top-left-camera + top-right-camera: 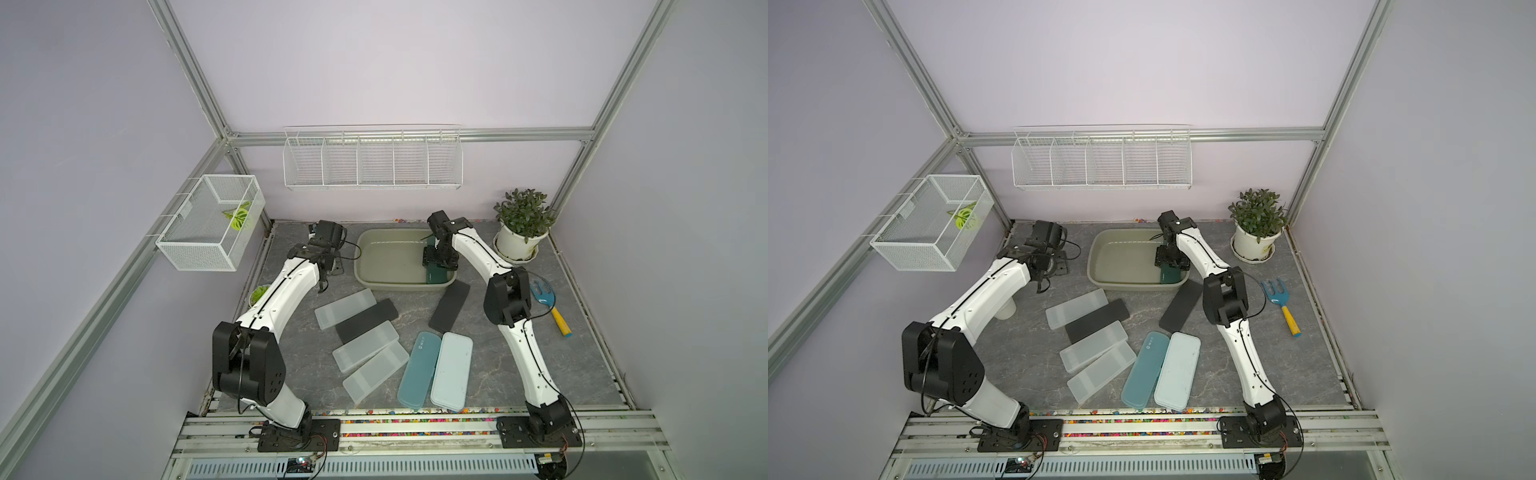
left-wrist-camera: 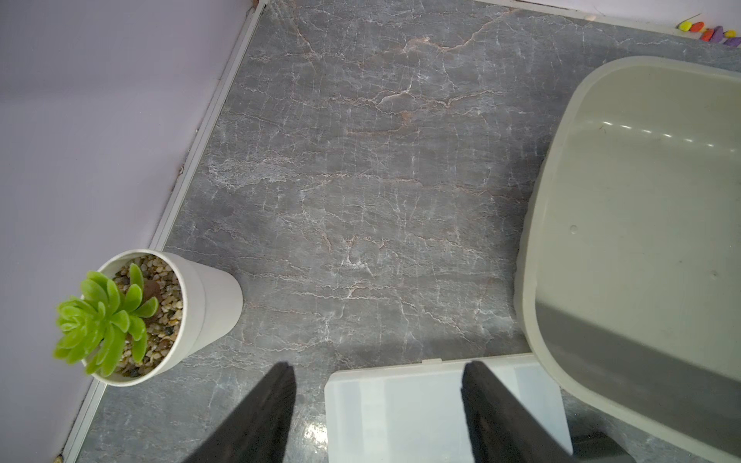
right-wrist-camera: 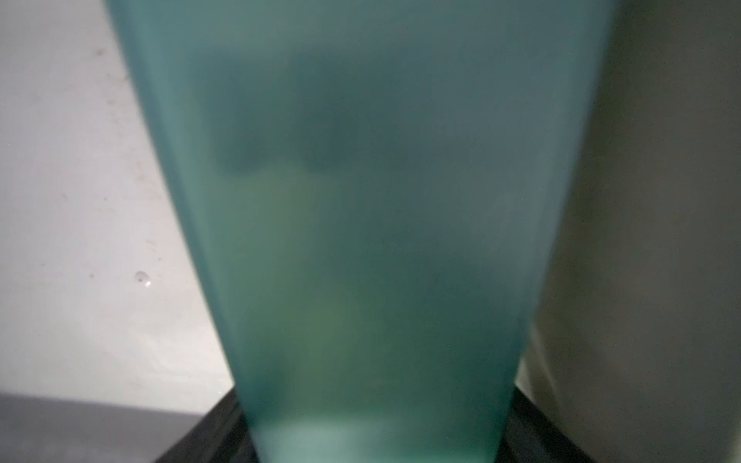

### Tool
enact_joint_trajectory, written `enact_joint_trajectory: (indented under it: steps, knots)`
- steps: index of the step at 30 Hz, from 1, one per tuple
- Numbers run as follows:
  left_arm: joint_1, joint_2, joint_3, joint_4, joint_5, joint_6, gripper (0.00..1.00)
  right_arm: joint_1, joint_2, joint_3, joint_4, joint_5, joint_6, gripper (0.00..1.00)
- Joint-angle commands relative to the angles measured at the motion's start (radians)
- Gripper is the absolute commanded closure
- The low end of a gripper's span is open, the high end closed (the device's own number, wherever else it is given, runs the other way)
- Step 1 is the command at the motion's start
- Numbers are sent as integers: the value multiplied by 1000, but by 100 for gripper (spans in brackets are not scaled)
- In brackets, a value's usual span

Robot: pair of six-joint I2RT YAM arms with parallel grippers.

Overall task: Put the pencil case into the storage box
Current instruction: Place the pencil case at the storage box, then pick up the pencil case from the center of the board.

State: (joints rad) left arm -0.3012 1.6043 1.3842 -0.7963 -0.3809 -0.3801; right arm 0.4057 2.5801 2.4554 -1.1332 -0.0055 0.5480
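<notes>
The olive-grey storage box (image 1: 386, 259) (image 1: 1121, 257) stands at the back middle of the table. A dark green pencil case (image 1: 437, 276) (image 1: 1170, 275) is tilted inside the box at its right end. My right gripper (image 1: 436, 262) is over it. In the right wrist view the green case (image 3: 369, 200) fills the space between the black fingers (image 3: 224, 425); blur hides whether they press on it. My left gripper (image 2: 379, 364) is open and empty, left of the box (image 2: 641, 240), above the end of a frosted pencil case (image 2: 421, 413).
Several pencil cases lie in front of the box: frosted (image 1: 365, 345), black (image 1: 449, 305), teal (image 1: 419, 370) and pale blue (image 1: 451, 371). A potted plant (image 1: 519, 245) and a blue garden fork (image 1: 548, 303) are at the right. A small succulent pot (image 2: 168, 316) stands by the left wall. A wire basket (image 1: 212, 224) and a wire rack (image 1: 372, 162) hang on the walls.
</notes>
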Motion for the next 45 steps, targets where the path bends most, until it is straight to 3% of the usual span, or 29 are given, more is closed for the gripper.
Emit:
enact_joint_trajectory:
  steps: [1, 6, 10, 14, 21, 27, 32, 36, 45]
  knots:
    - [3, -15, -13, -22, -7, 13, 29, 11, -68, 17, -29, 29, -14, 1]
    - [-3, -34, -29, -25, 4, 42, 29, 20, -189, 13, -21, 40, -41, 1]
    - [-60, -39, -62, -14, 40, 132, 30, 20, -340, -72, 24, 43, -70, 1]
    - [-164, -20, -104, -21, 112, 207, 32, 18, -541, -324, 114, 92, -94, 2]
    - [-335, 6, -143, -86, 295, 202, 35, -1, -818, -760, 151, 167, -97, 2]
    - [-515, 72, -61, -141, 387, 57, 33, -66, -1037, -1103, 183, 187, 58, 2]
    - [-645, 155, -29, -139, 398, -70, 33, -117, -1176, -1258, 185, 172, 123, 2]
    - [-691, 214, 2, -99, 381, -125, 31, -148, -1253, -1332, 175, 135, 149, 2]
    - [-696, 389, 289, -76, 324, 16, 23, -172, -1360, -1407, 158, 115, 172, 2]
